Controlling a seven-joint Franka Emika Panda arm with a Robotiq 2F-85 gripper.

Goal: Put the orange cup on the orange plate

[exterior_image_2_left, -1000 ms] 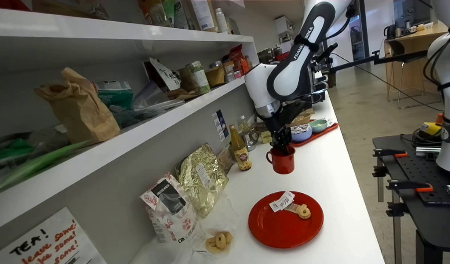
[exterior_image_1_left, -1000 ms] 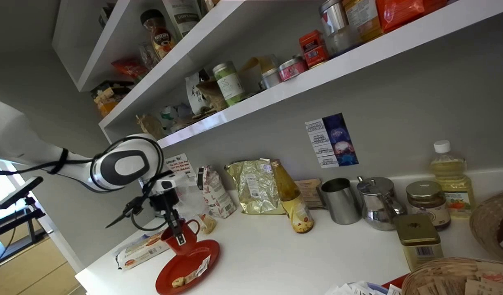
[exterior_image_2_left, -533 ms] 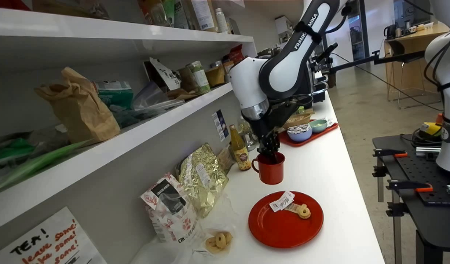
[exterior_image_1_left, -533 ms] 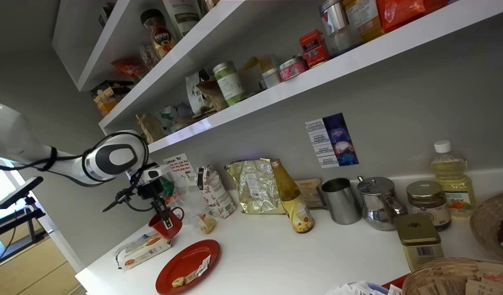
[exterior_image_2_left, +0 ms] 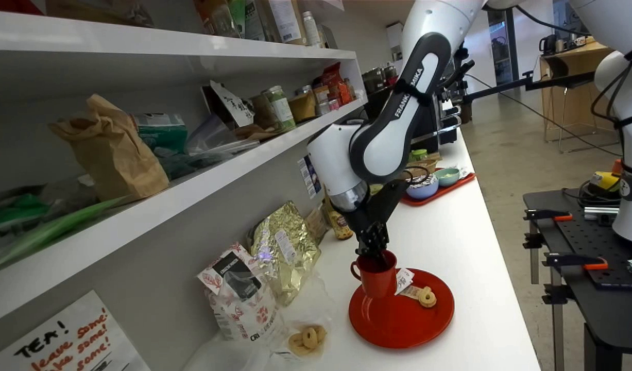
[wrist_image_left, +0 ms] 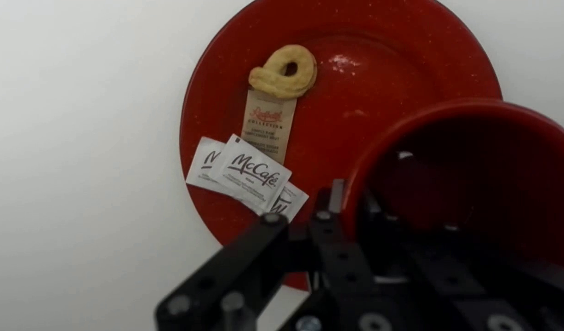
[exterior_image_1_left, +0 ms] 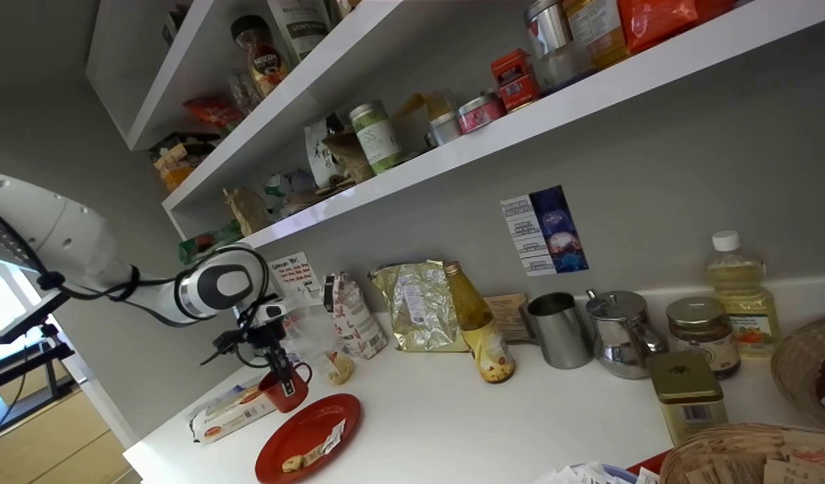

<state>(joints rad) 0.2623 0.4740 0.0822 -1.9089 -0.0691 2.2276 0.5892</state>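
Carry the cup (exterior_image_2_left: 378,282) inward over the rim of the plate (exterior_image_2_left: 403,324) until the whole base stands above the bare area. Steer clear of the packets (wrist_image_left: 249,174) and the biscuit (wrist_image_left: 286,71); a base set on either would probably rock. Hold the cup level and lower slowly. Release only when the base sits flat, then raise the pincer (wrist_image_left: 354,202) straight up so that the inner finger does not drag the wall.

Position: the pincer is clenched on the cup's wall, one finger (wrist_image_left: 336,197) outside and one inside. The cup hangs below it, nearly upright, overlapping the plate's rim in the wrist view. Contact between cup and plate cannot be confirmed.
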